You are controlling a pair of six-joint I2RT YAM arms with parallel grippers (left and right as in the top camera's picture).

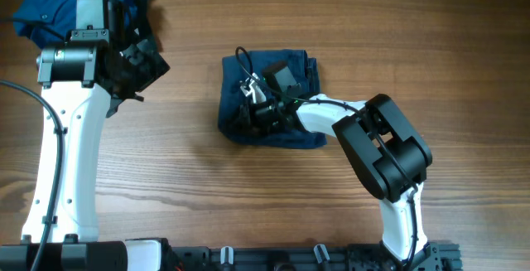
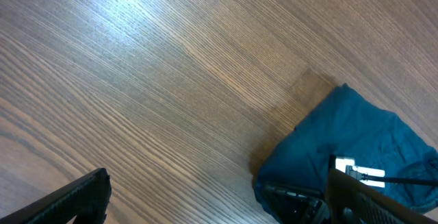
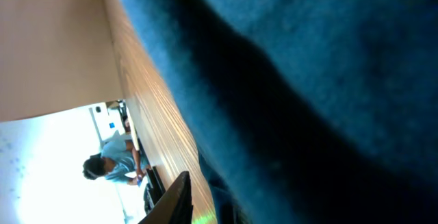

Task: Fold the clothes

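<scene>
A dark navy garment (image 1: 233,97) lies folded into a small square at the table's middle. My right gripper (image 1: 250,105) rests on its left half, fingers pointing left. In the right wrist view this cloth (image 3: 308,80) fills about the right half. Only one finger (image 3: 174,200) shows beside it, so the jaws' state is hidden. A brighter blue shirt (image 1: 45,2) lies crumpled at the far left corner, partly under my left arm. My left gripper (image 1: 139,62) hangs open and empty left of the folded piece, its fingers (image 2: 68,200) spread over bare wood, the navy cloth (image 2: 356,135) to its right.
The wooden table (image 1: 190,188) stretches bare in front of the folded piece and between the arms. The arm bases and a black rail (image 1: 248,258) line the near edge. A person (image 3: 113,159) sits far off beyond the table.
</scene>
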